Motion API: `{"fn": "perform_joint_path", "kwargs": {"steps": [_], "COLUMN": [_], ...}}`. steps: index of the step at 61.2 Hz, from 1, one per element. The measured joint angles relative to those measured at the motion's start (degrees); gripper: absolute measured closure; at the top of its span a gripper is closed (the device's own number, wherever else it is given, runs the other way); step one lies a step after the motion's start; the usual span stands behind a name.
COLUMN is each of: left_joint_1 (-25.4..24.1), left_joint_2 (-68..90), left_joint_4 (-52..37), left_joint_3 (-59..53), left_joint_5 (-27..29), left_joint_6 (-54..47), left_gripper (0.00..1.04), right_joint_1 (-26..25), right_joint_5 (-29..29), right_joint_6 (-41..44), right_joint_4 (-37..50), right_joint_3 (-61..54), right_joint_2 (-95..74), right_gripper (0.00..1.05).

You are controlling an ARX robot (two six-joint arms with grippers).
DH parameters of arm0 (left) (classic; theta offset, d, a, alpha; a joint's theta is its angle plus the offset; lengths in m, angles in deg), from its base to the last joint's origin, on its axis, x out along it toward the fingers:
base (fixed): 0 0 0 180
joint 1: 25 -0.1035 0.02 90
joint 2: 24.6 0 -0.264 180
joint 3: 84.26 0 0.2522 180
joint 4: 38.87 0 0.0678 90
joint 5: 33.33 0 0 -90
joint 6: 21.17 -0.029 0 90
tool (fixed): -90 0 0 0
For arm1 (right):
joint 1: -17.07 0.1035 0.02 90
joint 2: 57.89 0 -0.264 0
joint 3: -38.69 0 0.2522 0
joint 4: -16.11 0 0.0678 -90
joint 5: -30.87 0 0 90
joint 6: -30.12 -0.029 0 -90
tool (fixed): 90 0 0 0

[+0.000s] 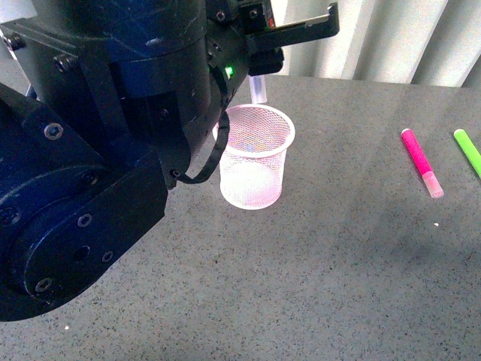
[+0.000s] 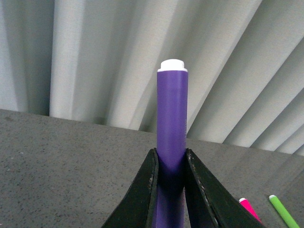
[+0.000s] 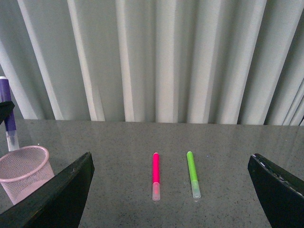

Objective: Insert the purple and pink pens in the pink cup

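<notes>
Just above the far rim of the pink cup (image 1: 254, 180), the left gripper (image 2: 170, 156) is clamped on the purple pen (image 2: 171, 118), upright with cap down — ready, I judge, for lowering in. The pink pen (image 1: 421, 162) lies well to the right of the cup, a green marker (image 1: 467, 150) beyond it; the right gripper (image 3: 171, 161) hangs wide open, empty. The cup's mouth looks free

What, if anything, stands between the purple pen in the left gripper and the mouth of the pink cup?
Nothing visible does. The left gripper holds the purple pen upright, cap down, just above the pink cup's far rim, with only open air between them.
</notes>
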Motion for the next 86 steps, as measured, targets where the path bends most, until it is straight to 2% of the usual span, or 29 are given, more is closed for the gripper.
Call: {"fn": "perform_joint_path", "kwargs": {"steps": [50, 68, 78, 83, 86], "left_joint_1": [1.2, 1.03, -0.11, -1.51, -2.14], "left_joint_2": [4.55, 2.75, -3.61, -11.04, -17.53], "left_joint_4": [0.83, 5.31, 9.09, 17.99, 27.08], "left_joint_3": [-0.63, -2.27, -4.66, -7.39, -9.55], "left_joint_5": [1.18, 0.68, -0.87, -5.35, -9.64], "left_joint_6": [4.63, 8.7, 9.14, 9.01, 9.33], "left_gripper": [0.92, 0.42, 0.05, 0.07, 0.07], "right_joint_1": [0.0, 0.0, 0.0, 0.0, 0.0], "right_joint_5": [-0.02, -0.02, -0.02, 0.0, -0.02], "right_joint_6": [0.0, 0.0, 0.0, 0.0, 0.0], "right_joint_4": [0.0, 0.0, 0.0, 0.0, 0.0], "right_joint_3": [0.0, 0.0, 0.0, 0.0, 0.0], "right_joint_2": [0.0, 0.0, 0.0, 0.0, 0.0], "right_gripper": [0.07, 0.07, 0.07, 0.07, 0.07]}}
